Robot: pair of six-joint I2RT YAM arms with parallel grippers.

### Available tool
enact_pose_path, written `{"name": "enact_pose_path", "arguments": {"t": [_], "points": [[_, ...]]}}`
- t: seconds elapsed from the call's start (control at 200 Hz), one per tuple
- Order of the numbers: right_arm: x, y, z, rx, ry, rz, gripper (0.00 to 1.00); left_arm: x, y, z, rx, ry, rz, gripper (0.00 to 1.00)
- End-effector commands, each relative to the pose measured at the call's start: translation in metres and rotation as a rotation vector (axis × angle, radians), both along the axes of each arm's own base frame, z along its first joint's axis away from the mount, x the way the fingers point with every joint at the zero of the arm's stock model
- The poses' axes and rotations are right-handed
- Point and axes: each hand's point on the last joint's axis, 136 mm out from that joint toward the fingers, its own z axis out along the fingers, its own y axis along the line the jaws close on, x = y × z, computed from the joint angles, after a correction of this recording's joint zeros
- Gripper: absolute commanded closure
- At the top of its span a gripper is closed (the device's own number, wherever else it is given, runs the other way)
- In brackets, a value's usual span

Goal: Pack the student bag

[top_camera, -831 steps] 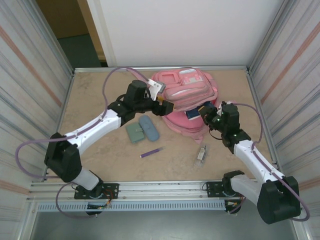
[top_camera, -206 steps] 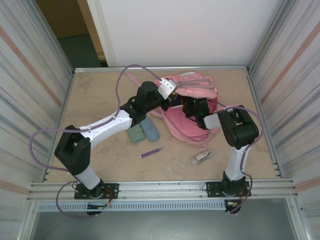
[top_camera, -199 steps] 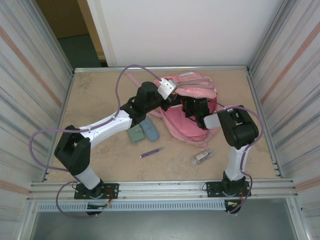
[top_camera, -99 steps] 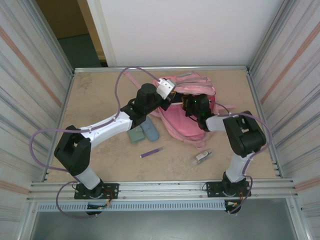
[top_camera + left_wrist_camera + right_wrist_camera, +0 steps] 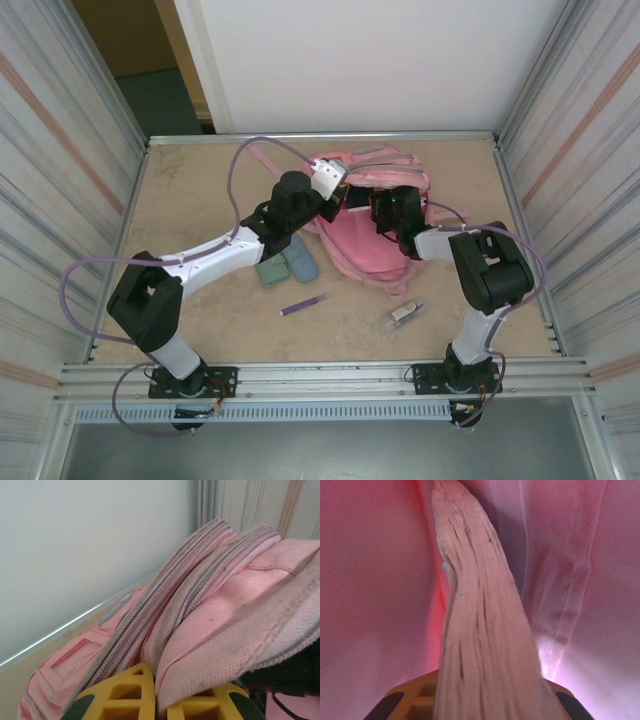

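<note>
The pink student bag (image 5: pixel 375 250) lies at the back middle of the table with its mouth held open. My left gripper (image 5: pixel 338 200) is shut on the edge of the bag's upper flap; in the left wrist view pink fabric (image 5: pixel 225 620) is pinched between the yellow fingers (image 5: pixel 125 690). My right gripper (image 5: pixel 385 208) reaches into the opening. In the right wrist view a book (image 5: pixel 480 630) stands edge-on with its pale pages between the jaws, and the bag's pink lining (image 5: pixel 370 580) is all around it.
Left of the bag lie a green case (image 5: pixel 268 268) and a blue-grey oval pouch (image 5: pixel 299 257). A purple pen (image 5: pixel 303 304) and a small silver item (image 5: pixel 404 313) lie nearer the front. Striped walls close in both sides.
The right arm has lowered the book from the bag's mouth into the opening. The left gripper has lifted the flap higher. Over the last second the right gripper shifted slightly right.
</note>
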Motion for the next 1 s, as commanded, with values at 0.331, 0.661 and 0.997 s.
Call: {"name": "enact_pose_path", "arguments": {"t": [0.331, 0.661, 0.997], "points": [[-0.002, 0.01, 0.022, -0.112, -0.078, 0.095, 0.57, -0.002, 0.015, 0.053, -0.129, -0.107, 0.061, 1.0], [-0.055, 0.015, 0.015, -0.416, -0.164, 0.377, 0.49, 0.017, 0.027, 0.022, -0.05, -0.063, 0.153, 1.0], [-0.113, -0.033, 0.038, -0.739, -0.165, 0.488, 0.47, 0.031, 0.019, -0.007, -0.028, 0.004, 0.171, 1.0]]}}
